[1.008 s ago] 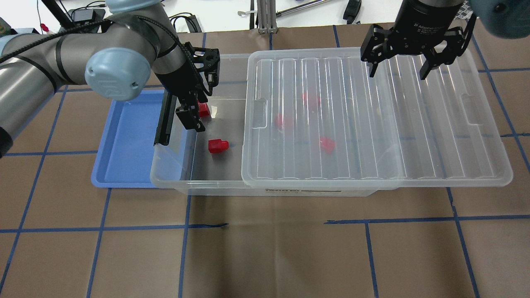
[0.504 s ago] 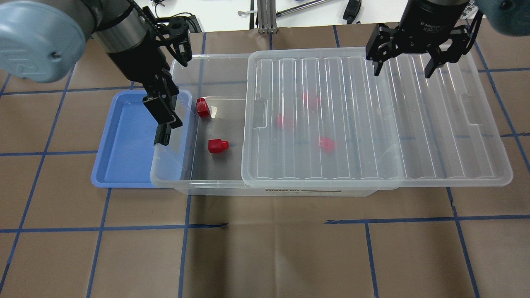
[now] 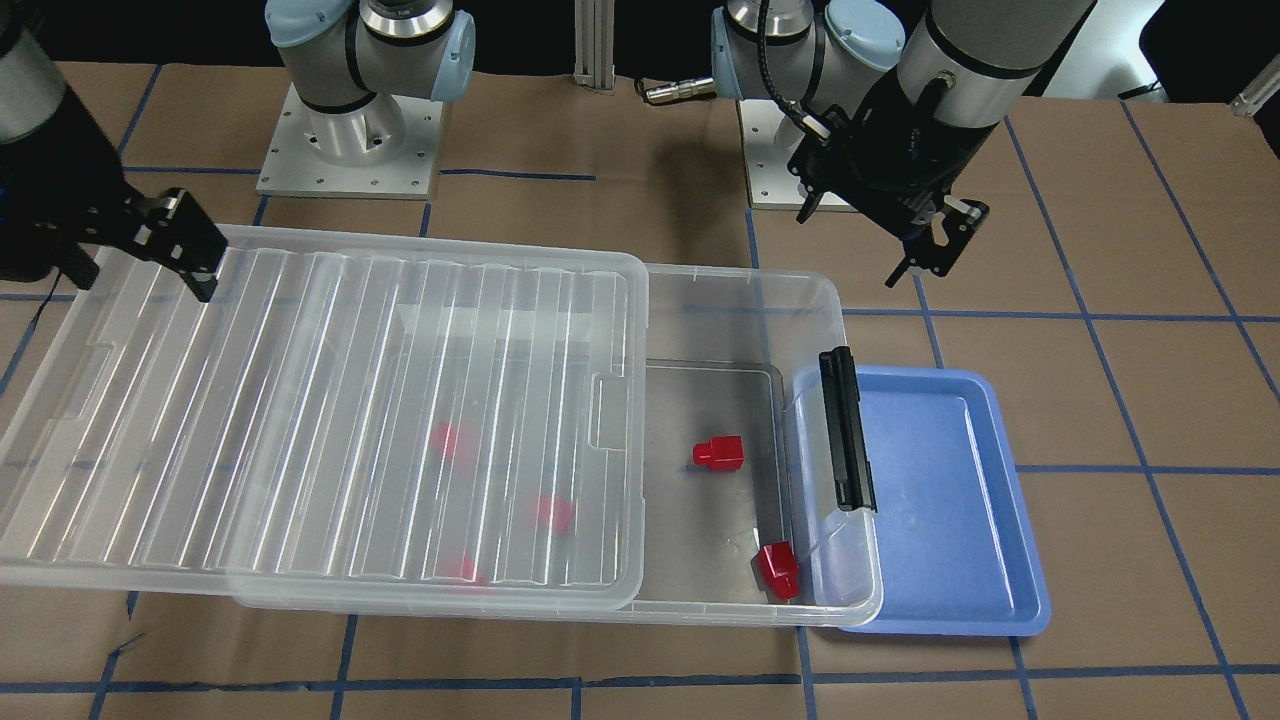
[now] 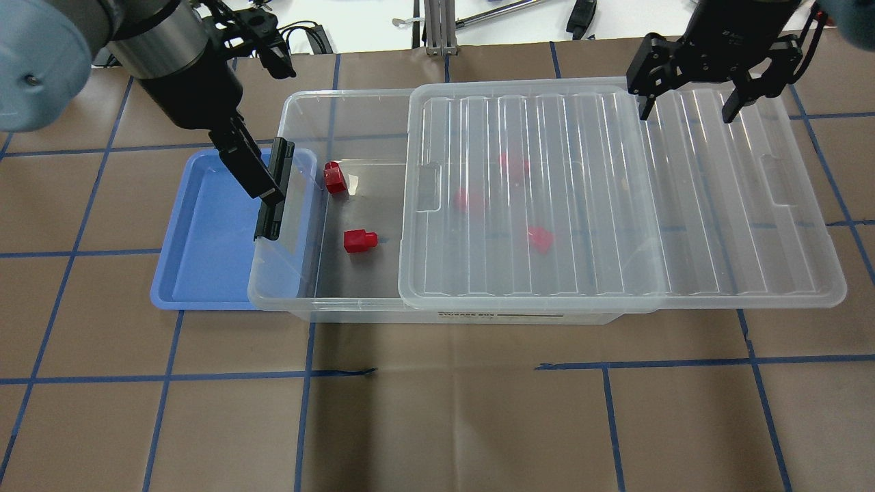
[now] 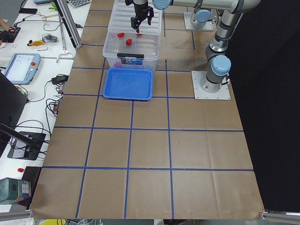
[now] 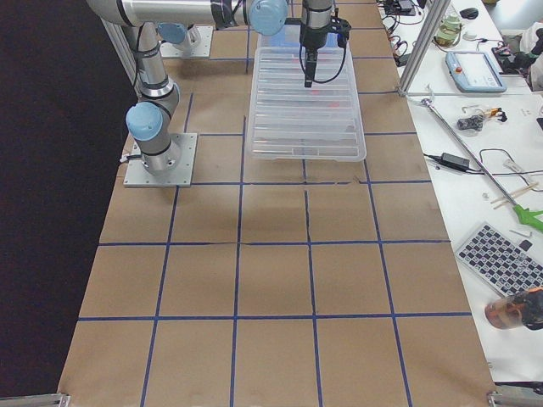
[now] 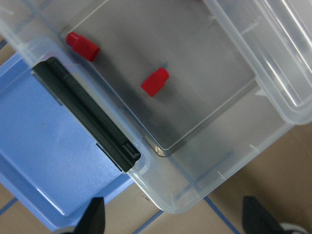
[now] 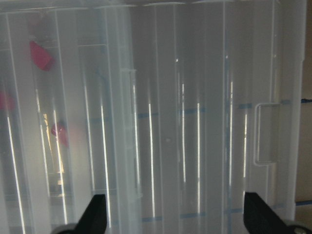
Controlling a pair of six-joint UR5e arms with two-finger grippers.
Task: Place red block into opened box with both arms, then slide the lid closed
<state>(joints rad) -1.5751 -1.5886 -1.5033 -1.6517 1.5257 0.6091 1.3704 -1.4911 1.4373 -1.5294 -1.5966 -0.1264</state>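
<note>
Red block (image 4: 359,240) in box (image 4: 276,290), stub pointing toward lid (image 4: 615,198)

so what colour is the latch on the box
The latch is black; the front-facing view shows it best.

My left gripper (image 4: 277,130) has backed out of the box (image 4: 342,96) – toward the blue tray (image 4: 198,266); right gripper (image 4: 687,113) edged rightward.
</note>
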